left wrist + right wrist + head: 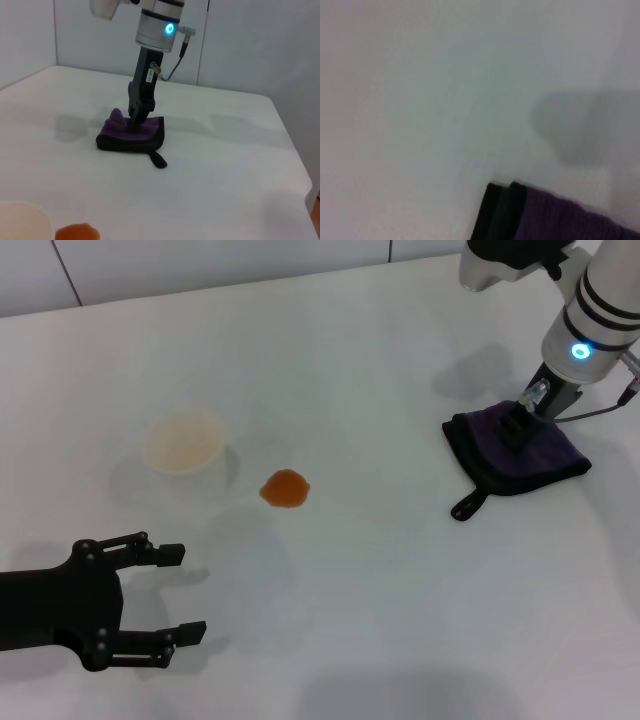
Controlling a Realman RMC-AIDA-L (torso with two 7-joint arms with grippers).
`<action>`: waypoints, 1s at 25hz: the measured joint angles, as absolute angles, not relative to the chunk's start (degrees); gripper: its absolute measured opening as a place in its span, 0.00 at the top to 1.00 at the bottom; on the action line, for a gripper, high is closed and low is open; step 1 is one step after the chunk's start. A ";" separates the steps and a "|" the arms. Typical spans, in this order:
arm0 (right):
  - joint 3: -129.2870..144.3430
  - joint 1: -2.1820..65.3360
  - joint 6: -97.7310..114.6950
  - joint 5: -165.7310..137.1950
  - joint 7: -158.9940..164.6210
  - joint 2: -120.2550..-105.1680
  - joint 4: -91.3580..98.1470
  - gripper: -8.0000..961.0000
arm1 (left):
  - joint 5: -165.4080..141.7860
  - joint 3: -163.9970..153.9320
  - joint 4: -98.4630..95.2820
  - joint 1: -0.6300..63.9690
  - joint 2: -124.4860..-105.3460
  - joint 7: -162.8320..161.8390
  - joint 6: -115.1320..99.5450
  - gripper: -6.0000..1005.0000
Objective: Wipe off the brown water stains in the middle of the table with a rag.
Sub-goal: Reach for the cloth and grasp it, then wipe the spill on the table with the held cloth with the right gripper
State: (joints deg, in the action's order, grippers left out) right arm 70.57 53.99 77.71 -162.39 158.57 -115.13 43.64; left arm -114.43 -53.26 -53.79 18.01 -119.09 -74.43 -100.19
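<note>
The brown water stains show as one small orange-brown blob (285, 488) in the middle of the white table (390, 600); its edge also appears in the left wrist view (77, 233). The dark purple rag (545, 455) with black edging lies at the right, its loop tab (466, 506) pointing toward me. My right gripper (515, 430) stands down on the rag (147, 135), fingers closed on a raised fold of cloth (137, 119). The right wrist view shows only a corner of the rag (560, 215). My left gripper (180, 592) hovers open at the near left, apart from the stain.
A translucent white plastic cup (184, 443) stands just left of the stain, also at the edge of the left wrist view (22, 220). A white wall runs along the table's far side. The table's right edge (300, 165) lies beyond the rag.
</note>
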 joint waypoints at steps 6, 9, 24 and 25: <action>71.88 54.03 77.71 -162.22 158.12 -115.26 44.00 0.97 | -114.37 -53.25 -53.79 17.98 -119.16 -74.44 -100.19 0.14; 73.10 54.06 78.30 -160.33 156.86 -115.58 45.03 0.97 | -114.32 -53.21 -53.77 17.94 -119.17 -74.42 -100.20 0.14; 89.22 57.95 78.81 -146.65 156.26 -115.95 47.05 0.97 | -113.36 -54.52 -53.59 17.74 -119.18 -73.50 -100.61 0.14; 89.85 58.10 78.76 -146.14 156.26 -115.98 47.19 0.97 | -113.21 -54.94 -53.61 17.75 -119.18 -73.49 -100.61 0.14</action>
